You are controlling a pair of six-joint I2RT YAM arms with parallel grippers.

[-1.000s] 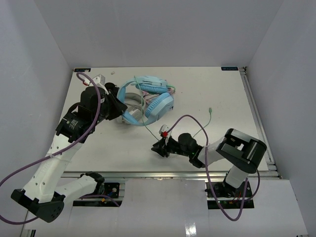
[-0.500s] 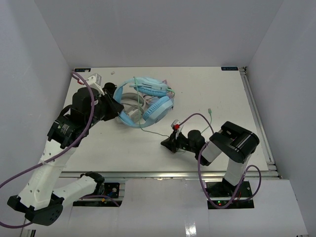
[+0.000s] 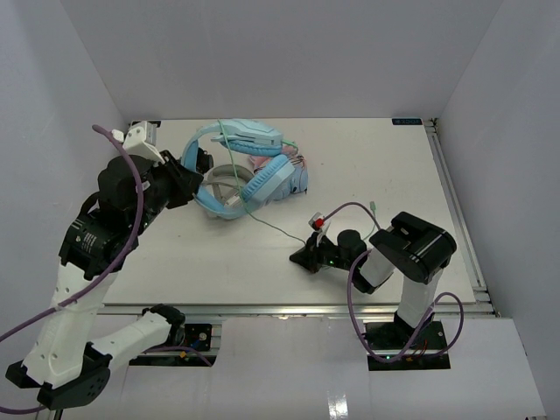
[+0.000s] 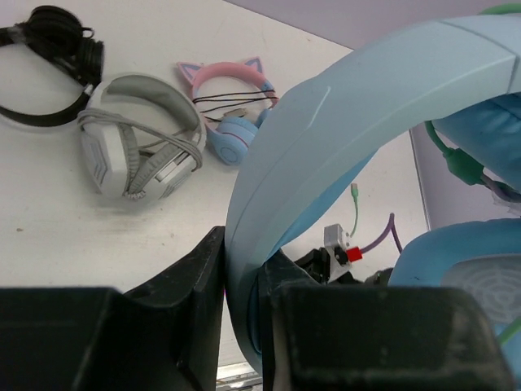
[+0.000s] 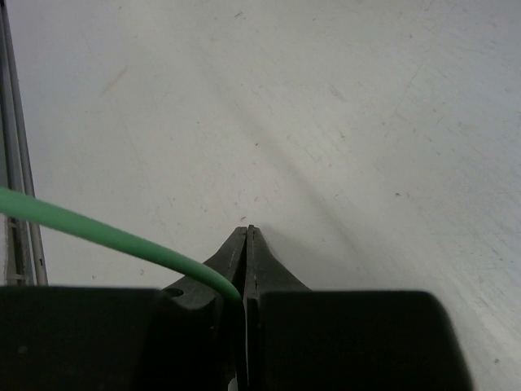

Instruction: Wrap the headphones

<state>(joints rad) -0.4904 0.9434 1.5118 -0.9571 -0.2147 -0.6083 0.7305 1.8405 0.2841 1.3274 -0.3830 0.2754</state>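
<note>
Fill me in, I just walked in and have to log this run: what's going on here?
The left fingers are clamped on the headband of the light-blue headphones, holding them up over the table. The right fingers are shut on the thin green cable, low near the table's front. A stretch of cable hangs loose between them.

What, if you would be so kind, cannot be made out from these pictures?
- Top view: the pink cat-ear pair is mostly hidden behind the headphones.
- Right wrist view: the cable runs off the left edge; the right gripper hides its pinched stretch.
- Left wrist view: the left gripper covers the lower part of the headband.
</note>
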